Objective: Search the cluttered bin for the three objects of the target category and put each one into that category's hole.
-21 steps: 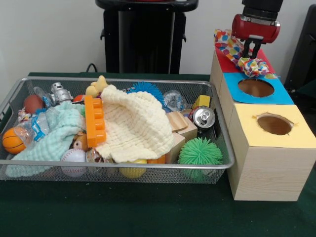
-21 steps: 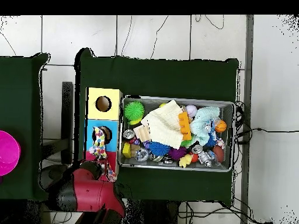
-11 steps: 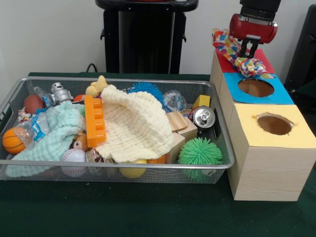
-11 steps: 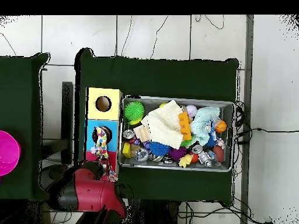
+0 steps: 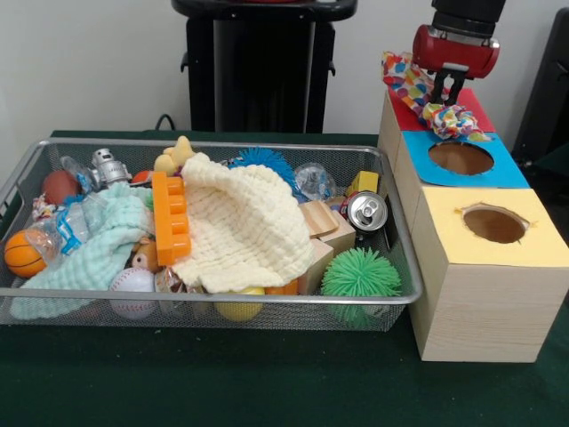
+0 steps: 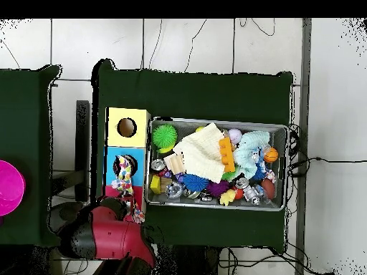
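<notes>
tabletop (image 5: 267, 391): covered in dark green cloth; it carries the wire bin and the row of boxes just beside it.
wire bin (image 5: 213, 301): crowded, so the search looks far from over; a heap of toys, balls and cloths fills it from wall to wall.
row of boxes (image 5: 484, 302): three wooden boxes side by side, topped yellow, blue and red; the yellow hole (image 5: 494, 224) and the blue hole (image 5: 460, 158) show nothing in their mouths, and what lies deeper cannot be seen.
cream cloth (image 5: 244, 227): draped over the middle of the bin, a likely second item if soft cloth is the category.
mint cloth (image 5: 98, 253): lying at the other end of the bin, a likely third by the same guess.
orange brick (image 5: 171, 218): resting against the cream cloth, not of the cloth kind.
green spiky ball (image 5: 360, 274): in the bin corner nearest the boxes, beside a drink can (image 5: 366, 212).
hand (image 5: 447, 92): directly over the red-topped box (image 5: 436, 111); its fingers are closed on the spotted cloth, pinching it near the middle.
spotted cloth (image 5: 453, 120): hanging from the hand and draped across the red top, its lower end spilling onto the edge of the blue top; in the overhead view (image 6: 125, 174) it lies across the red and blue tops.
progress: the first item appears to be at delivery, not yet pushed into a hole; two seem left to find.
</notes>
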Available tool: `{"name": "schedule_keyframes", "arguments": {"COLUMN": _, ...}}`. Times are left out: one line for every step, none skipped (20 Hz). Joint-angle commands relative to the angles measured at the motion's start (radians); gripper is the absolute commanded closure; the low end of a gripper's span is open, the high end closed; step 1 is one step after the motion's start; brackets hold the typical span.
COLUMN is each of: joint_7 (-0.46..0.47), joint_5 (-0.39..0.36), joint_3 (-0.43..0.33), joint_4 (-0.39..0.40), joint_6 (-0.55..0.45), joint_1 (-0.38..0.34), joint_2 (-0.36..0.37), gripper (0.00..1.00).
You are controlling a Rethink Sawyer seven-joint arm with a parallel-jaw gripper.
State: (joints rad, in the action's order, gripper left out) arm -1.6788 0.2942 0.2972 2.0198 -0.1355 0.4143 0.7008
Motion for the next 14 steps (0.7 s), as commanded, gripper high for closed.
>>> {"name": "schedule_keyframes", "arguments": {"joint_7": -0.211, "joint_5": 0.016, "joint_3": -0.063, "joint_4": 0.094, "joint_6": -0.225, "joint_1": -0.030, "joint_2": -0.155, "gripper": 1.00}}
{"name": "schedule_keyframes", "arguments": {"joint_7": -0.210, "joint_5": 0.019, "joint_3": -0.065, "joint_4": 0.090, "joint_6": -0.235, "joint_1": -0.032, "joint_2": -0.153, "gripper": 1.00}}
{"name": "schedule_keyframes", "arguments": {"joint_7": -0.212, "joint_5": 0.023, "joint_3": -0.067, "joint_4": 0.093, "joint_6": -0.244, "joint_1": -0.032, "joint_2": -0.149, "gripper": 1.00}}
{"name": "schedule_keyframes", "arguments": {"joint_7": -0.215, "joint_5": 0.028, "joint_3": -0.072, "joint_4": 0.102, "joint_6": -0.246, "joint_1": -0.033, "joint_2": -0.143, "gripper": 1.00}}
{"name": "schedule_keyframes", "arguments": {"joint_7": -0.216, "joint_5": 0.031, "joint_3": -0.075, "joint_4": 0.107, "joint_6": -0.244, "joint_1": -0.033, "joint_2": -0.139, "gripper": 1.00}}
{"name": "schedule_keyframes", "arguments": {"joint_7": -0.218, "joint_5": 0.034, "joint_3": -0.076, "joint_4": 0.106, "joint_6": -0.244, "joint_1": -0.032, "joint_2": -0.142, "gripper": 1.00}}
{"name": "schedule_keyframes", "arguments": {"joint_7": -0.218, "joint_5": 0.037, "joint_3": -0.078, "joint_4": 0.107, "joint_6": -0.239, "joint_1": -0.032, "joint_2": -0.143, "gripper": 1.00}}
{"name": "schedule_keyframes", "arguments": {"joint_7": -0.220, "joint_5": 0.040, "joint_3": -0.080, "joint_4": 0.107, "joint_6": -0.238, "joint_1": -0.031, "joint_2": -0.145, "gripper": 1.00}}
{"name": "schedule_keyframes", "arguments": {"joint_7": -0.221, "joint_5": 0.043, "joint_3": -0.081, "joint_4": 0.107, "joint_6": -0.236, "joint_1": -0.030, "joint_2": -0.145, "gripper": 1.00}}
{"name": "schedule_keyframes", "arguments": {"joint_7": -0.223, "joint_5": 0.046, "joint_3": -0.081, "joint_4": 0.107, "joint_6": -0.239, "joint_1": -0.027, "joint_2": -0.145, "gripper": 1.00}}
{"name": "schedule_keyframes", "arguments": {"joint_7": -0.223, "joint_5": 0.048, "joint_3": -0.082, "joint_4": 0.108, "joint_6": -0.239, "joint_1": -0.027, "joint_2": -0.144, "gripper": 1.00}}
{"name": "schedule_keyframes", "arguments": {"joint_7": -0.225, "joint_5": 0.052, "joint_3": -0.083, "joint_4": 0.106, "joint_6": -0.242, "joint_1": -0.024, "joint_2": -0.145, "gripper": 1.00}}
{"name": "schedule_keyframes", "arguments": {"joint_7": -0.226, "joint_5": 0.055, "joint_3": -0.083, "joint_4": 0.103, "joint_6": -0.245, "joint_1": -0.022, "joint_2": -0.145, "gripper": 1.00}}
{"name": "schedule_keyframes", "arguments": {"joint_7": -0.230, "joint_5": 0.059, "joint_3": -0.083, "joint_4": 0.098, "joint_6": -0.250, "joint_1": -0.017, "joint_2": -0.148, "gripper": 1.00}}
